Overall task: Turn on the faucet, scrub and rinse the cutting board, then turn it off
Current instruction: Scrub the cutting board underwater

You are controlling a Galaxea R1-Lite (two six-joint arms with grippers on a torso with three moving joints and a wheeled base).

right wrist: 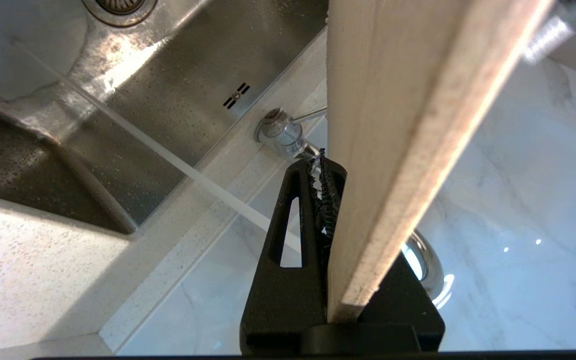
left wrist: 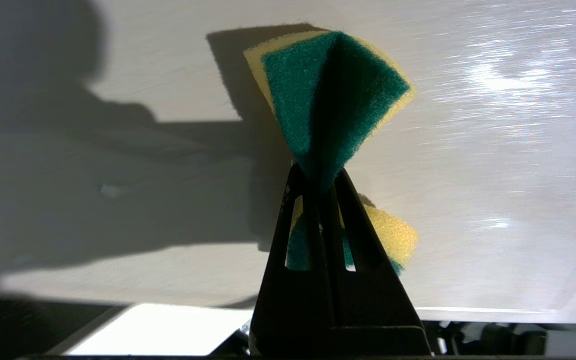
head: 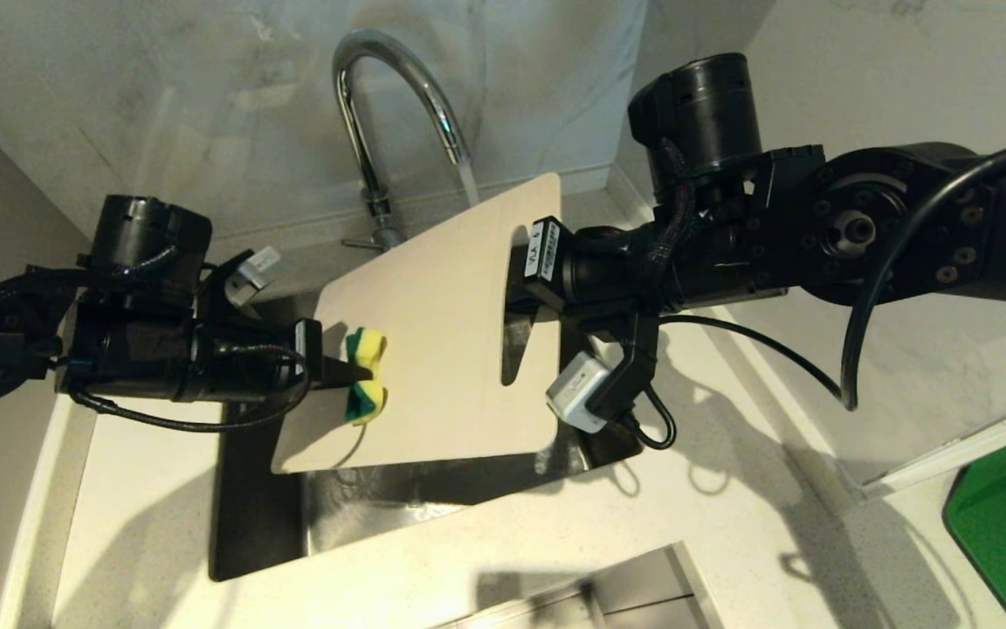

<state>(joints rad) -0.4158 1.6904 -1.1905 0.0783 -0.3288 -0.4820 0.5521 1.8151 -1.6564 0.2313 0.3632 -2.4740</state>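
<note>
Jaws clamped both sides: left gripper [head: 347,374] pinches the sponge [head: 365,376], right gripper [head: 522,301] the cutting board [head: 433,349]; hard scrubbing could twist it loose into the sink [head: 433,498].

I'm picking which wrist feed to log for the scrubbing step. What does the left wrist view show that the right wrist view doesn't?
Left wrist only: the left gripper shut on the yellow-green sponge, against the board's broad face.
Right wrist only: the right gripper clamping the board's edge, the sink, the faucet base and the running water stream.
Both: the cutting board.
</note>
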